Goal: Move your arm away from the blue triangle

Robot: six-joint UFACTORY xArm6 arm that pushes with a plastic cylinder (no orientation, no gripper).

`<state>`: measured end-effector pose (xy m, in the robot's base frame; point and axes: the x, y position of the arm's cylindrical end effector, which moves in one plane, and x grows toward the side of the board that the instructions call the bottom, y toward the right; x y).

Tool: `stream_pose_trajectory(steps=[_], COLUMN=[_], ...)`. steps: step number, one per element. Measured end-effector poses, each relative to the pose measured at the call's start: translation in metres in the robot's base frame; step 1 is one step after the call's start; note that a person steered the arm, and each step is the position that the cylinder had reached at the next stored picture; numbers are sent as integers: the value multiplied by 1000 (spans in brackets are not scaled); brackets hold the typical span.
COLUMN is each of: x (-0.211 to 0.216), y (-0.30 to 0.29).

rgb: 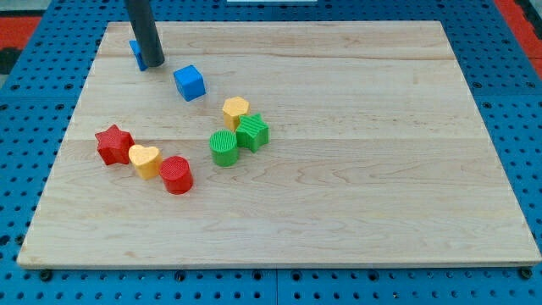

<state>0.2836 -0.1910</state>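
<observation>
The blue triangle [135, 52] lies near the board's top left and is mostly hidden behind my dark rod. My tip [153, 63] rests on the board right against the triangle's right side. A blue cube [190, 82] sits a little to the right and below the tip.
A yellow hexagon [235, 110], a green star-like block [252, 132] and a green cylinder [223, 147] cluster mid-board. A red star [113, 144], a yellow heart [144, 159] and a red cylinder [177, 175] line up at the left. The wooden board [356, 169] lies on a blue pegboard.
</observation>
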Motion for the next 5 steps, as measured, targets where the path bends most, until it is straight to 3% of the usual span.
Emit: stream_pose_trajectory(steps=[3,4,5], x=[-9,-18,-28], y=[-75,-67,-23])
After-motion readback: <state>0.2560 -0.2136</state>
